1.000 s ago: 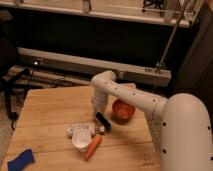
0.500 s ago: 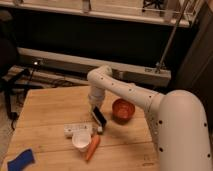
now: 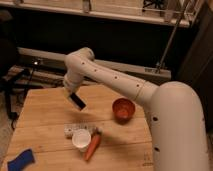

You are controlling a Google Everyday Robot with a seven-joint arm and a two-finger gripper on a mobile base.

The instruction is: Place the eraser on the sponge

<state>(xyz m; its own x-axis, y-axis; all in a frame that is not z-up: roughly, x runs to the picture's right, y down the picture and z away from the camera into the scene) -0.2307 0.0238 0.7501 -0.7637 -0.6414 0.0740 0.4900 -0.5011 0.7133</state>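
Observation:
The slim black eraser [image 3: 78, 102] hangs tilted in the air above the left-middle of the wooden table [image 3: 45, 112]. My gripper [image 3: 71, 93] is shut on its upper end, at the tip of the white arm that reaches in from the right. The bright blue sponge [image 3: 21, 160] lies at the table's front left corner, well below and to the left of the gripper, with nothing on it.
A red bowl [image 3: 123, 108] stands right of the eraser. A white strip-shaped object [image 3: 74, 129], a white cup [image 3: 81, 139] and an orange carrot [image 3: 92, 146] lie together near the front middle. A dark chair [image 3: 7, 75] stands at the left.
The arm has swung left and lifted, carrying the eraser up from beside the bowl and cup to a spot over the left-middle of the table.

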